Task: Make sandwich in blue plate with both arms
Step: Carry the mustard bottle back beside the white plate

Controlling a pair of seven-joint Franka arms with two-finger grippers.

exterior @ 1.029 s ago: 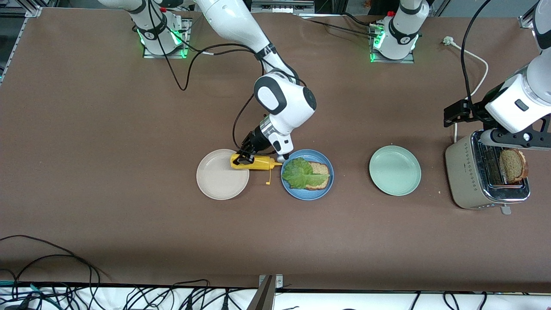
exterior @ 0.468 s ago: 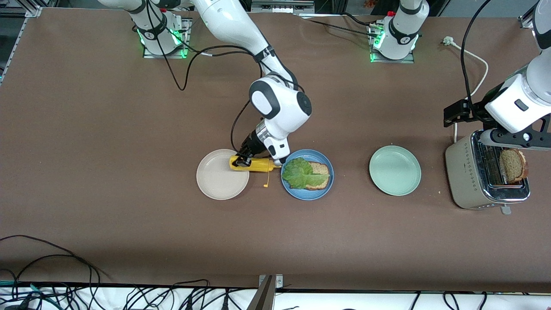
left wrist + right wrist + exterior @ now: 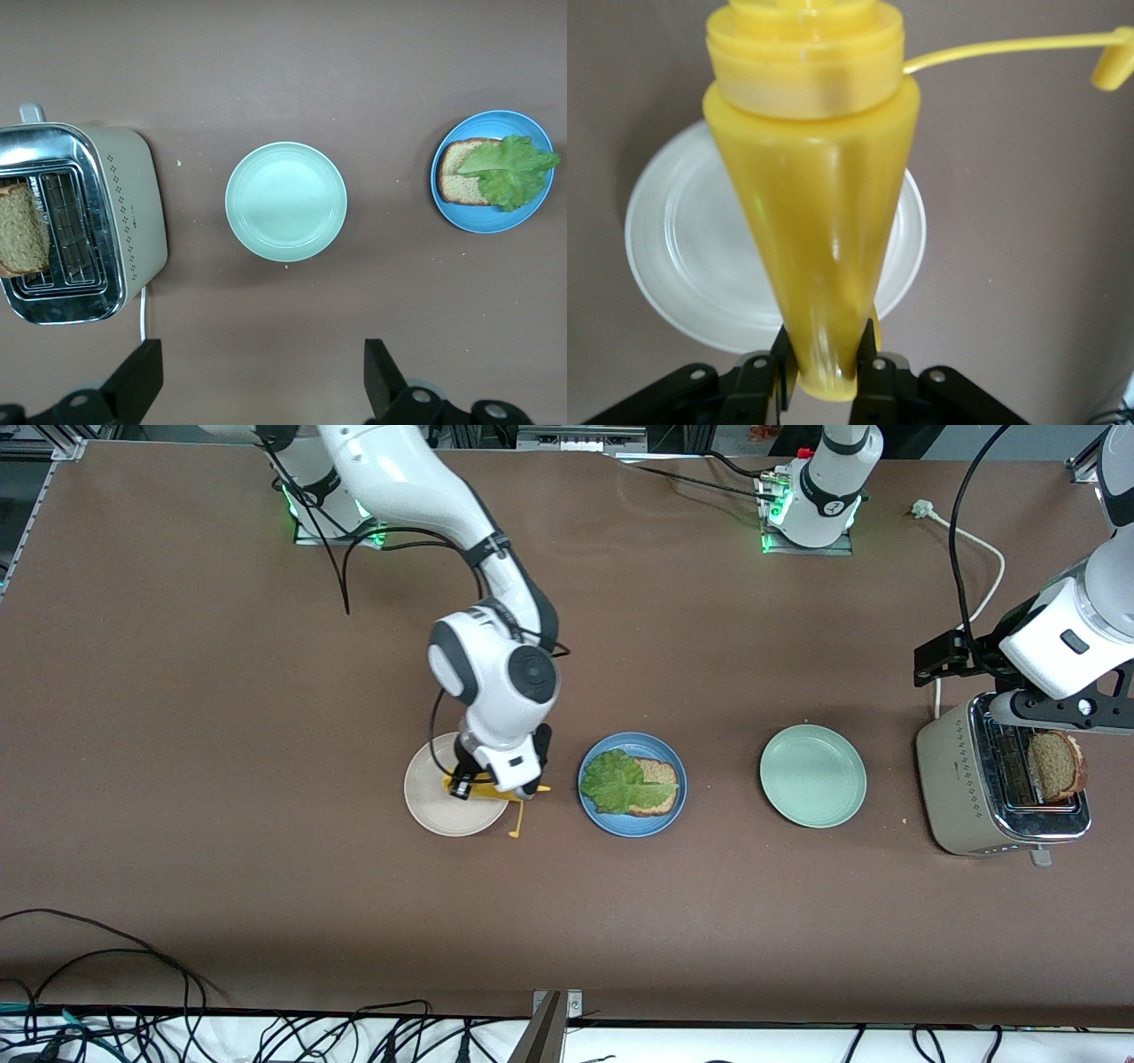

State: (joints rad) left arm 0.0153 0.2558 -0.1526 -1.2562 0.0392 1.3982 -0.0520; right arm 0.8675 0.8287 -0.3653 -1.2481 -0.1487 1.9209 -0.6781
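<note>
The right gripper [image 3: 483, 784] has swung away from the blue plate [image 3: 633, 822] and now hangs over the beige plate [image 3: 434, 802], pinching the smooth, tapered yellow bottle [image 3: 815, 212] by its base, its cap [image 3: 1109, 69] dangling on a thin strap. On the matte blue plate, toward the left arm's end from that gripper, lie a grainy bread slice [image 3: 660, 784] and ruffled lettuce [image 3: 616, 782]. The left gripper [image 3: 257, 390] waits with fingers spread over the steel-topped toaster [image 3: 992, 797], where a second slice [image 3: 1054, 764] stands. A pale green plate [image 3: 812, 776] sits between.
</note>
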